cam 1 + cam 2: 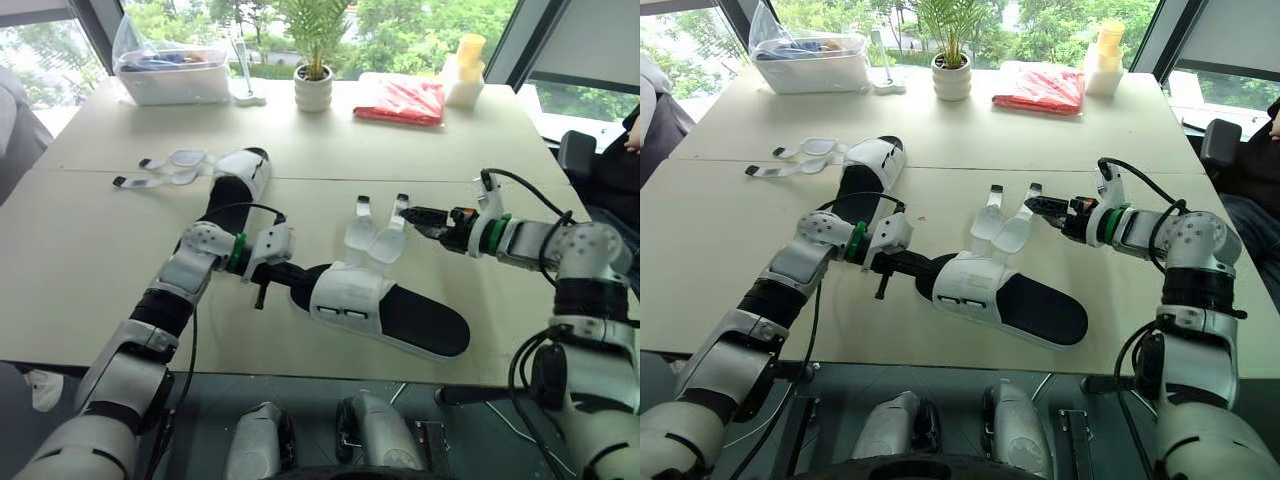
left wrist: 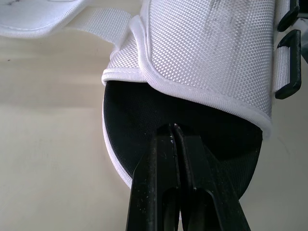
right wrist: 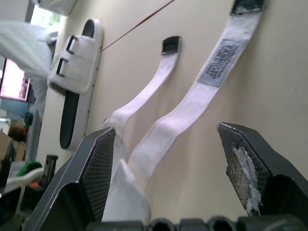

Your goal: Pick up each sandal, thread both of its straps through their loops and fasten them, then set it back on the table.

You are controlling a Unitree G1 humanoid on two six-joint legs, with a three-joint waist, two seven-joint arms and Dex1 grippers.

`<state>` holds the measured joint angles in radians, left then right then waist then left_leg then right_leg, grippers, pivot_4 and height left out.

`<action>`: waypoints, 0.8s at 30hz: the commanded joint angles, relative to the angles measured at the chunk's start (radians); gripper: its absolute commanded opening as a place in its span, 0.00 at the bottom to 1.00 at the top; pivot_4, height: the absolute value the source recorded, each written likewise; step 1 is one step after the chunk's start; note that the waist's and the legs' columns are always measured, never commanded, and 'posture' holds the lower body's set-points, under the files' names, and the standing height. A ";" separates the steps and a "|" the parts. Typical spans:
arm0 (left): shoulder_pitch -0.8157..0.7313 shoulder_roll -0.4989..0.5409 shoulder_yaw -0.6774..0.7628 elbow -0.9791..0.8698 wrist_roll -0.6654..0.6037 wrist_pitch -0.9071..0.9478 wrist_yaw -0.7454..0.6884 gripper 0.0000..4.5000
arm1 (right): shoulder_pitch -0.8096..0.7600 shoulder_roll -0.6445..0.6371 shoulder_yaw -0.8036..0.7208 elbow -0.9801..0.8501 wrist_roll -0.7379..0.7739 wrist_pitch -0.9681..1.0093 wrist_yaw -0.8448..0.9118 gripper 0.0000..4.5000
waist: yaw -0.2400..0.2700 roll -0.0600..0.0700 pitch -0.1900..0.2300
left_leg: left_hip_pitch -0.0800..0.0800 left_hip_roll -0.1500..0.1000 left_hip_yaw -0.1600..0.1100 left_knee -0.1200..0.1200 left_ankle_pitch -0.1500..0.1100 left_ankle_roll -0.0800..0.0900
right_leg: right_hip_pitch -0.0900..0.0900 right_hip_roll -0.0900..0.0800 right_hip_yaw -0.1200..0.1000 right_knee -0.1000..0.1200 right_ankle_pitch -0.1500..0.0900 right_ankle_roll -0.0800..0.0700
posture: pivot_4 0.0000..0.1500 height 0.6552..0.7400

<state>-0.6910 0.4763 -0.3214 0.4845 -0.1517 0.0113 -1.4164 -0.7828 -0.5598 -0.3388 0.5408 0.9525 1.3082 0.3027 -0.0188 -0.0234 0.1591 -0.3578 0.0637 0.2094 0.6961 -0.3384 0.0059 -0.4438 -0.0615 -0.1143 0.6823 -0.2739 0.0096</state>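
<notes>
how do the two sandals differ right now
The near sandal has the shut left gripper on its black footbed; the far sandal lies untouched. The near sandal's straps fan toward the open right gripper; the far sandal's trail to the robot's left. Both are white with loose straps.

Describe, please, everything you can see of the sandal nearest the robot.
The near sandal lies flat on the table, black footbed, white woven upper with two black loops. Its two white straps are unfastened, splayed on the tabletop. The shut left gripper reaches its open end; the open right gripper straddles one strap.
</notes>
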 commanded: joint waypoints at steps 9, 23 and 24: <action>0.049 0.017 0.007 -0.055 0.027 0.035 0.027 0.00 | -0.196 0.104 -0.046 0.321 -0.150 -0.157 0.034 0.69 | -0.005 0.001 0.000 | 0.000 0.000 0.000 0.000 0.000 0.000 | 0.000 0.000 0.000 0.000 0.000 0.000 | 1.00 0.86; 0.060 0.035 0.013 -0.099 0.020 0.063 0.029 0.00 | -0.218 0.102 -0.066 0.370 -0.248 -0.288 0.131 0.01 | -0.026 0.001 0.000 | 0.000 0.000 0.000 0.000 0.000 0.000 | 0.000 0.000 0.000 0.001 0.000 0.000 | 1.00 0.86; 0.058 0.034 0.013 -0.098 0.020 0.064 0.028 0.00 | -0.205 0.100 -0.036 0.319 -0.260 -0.292 0.170 0.01 | -0.025 0.001 0.000 | 0.000 0.000 0.000 0.000 0.000 0.000 | 0.000 0.000 0.000 0.001 0.000 0.000 | 1.00 0.86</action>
<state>-0.6416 0.5083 -0.2977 0.3901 -0.1499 0.0625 -1.3893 -0.9821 -0.4413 -0.3932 0.9462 0.7047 1.0381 0.4139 -0.0443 -0.0223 0.1589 -0.3576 0.0641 0.2096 0.6956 -0.3383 0.0057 -0.4439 -0.0615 -0.1142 0.6830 -0.2740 0.0099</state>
